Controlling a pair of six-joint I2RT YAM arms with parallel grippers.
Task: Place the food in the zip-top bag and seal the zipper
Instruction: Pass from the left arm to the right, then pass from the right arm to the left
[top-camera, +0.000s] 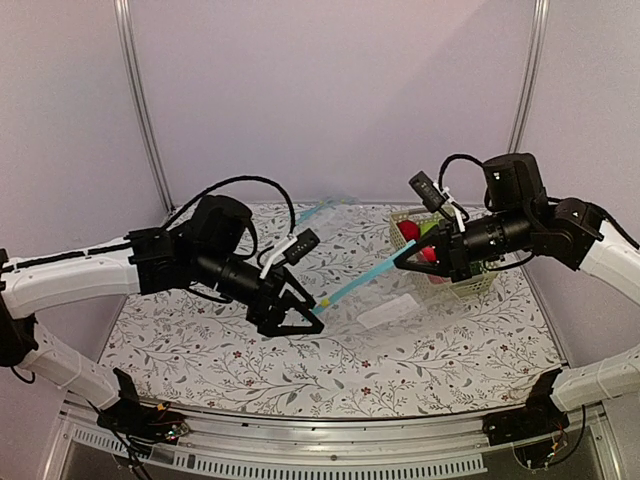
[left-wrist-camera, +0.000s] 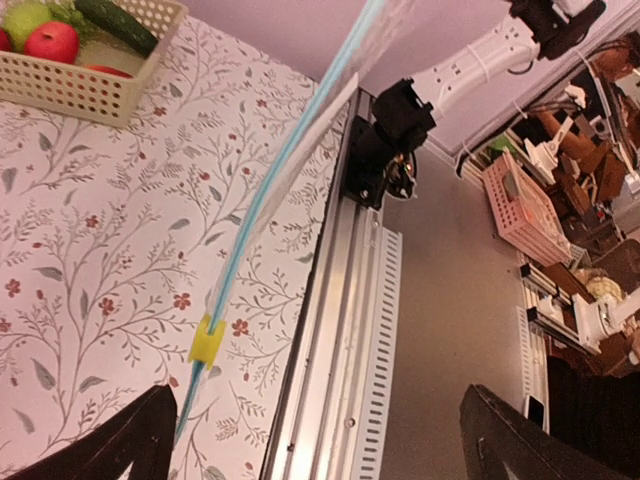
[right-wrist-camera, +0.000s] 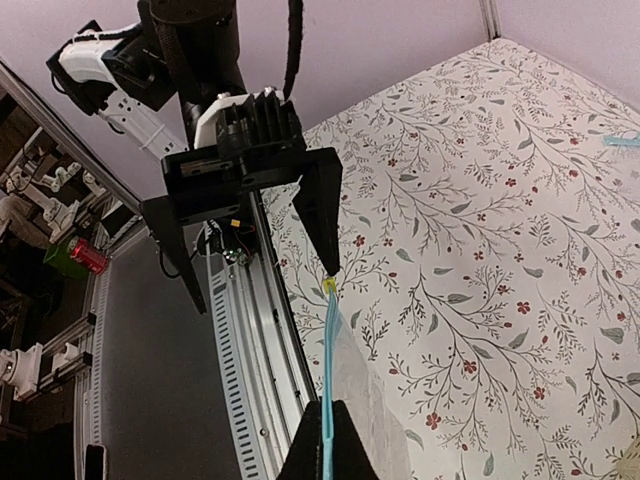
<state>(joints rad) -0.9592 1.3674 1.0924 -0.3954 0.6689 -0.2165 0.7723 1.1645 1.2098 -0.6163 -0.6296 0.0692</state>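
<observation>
**Object under task.** The zip-top bag (right-wrist-camera: 352, 385) is hanging clear of the table (top-camera: 200, 360), stretching between the two arms. Its zipper (top-camera: 360, 283) is running as a taut light blue line from the right hand (right-wrist-camera: 325, 445) toward the left hand (top-camera: 295, 322). The yellow slider (left-wrist-camera: 207, 340) is sitting at the left-hand end of the strip. I cannot tell whether the mouth is lying open or sealed, and nothing is showing inside the clear film.

**Hands.** The right hand is pinching the zipper end, fingers closed hard on it. The left hand is standing wide open and gripping nothing. In the right wrist view, one of its fingertips is sitting right at the slider.

**Food.** The round red fruit (left-wrist-camera: 52, 42) and the dark green cucumber (left-wrist-camera: 118, 25) are lying in the cream basket (left-wrist-camera: 90, 95) at the right side of the table. A green apple (left-wrist-camera: 25, 18) is lying with them. In my judgement, loading is not yet begun.

**Risks.**
- Only one pinch is carrying the bag. The slick strip could slide out of the right fingers and the bag would drop.
- The left hand is not holding its end, so the bag may twist or sag. The mouth could then be turning away from any approach.
- The strip is thin. If the left fingers close off the line, they could miss it or push the slider along.
- With the right hand occupied at the bag, only the left is free to fetch food. Releasing the held end would let the bag drop.
</observation>
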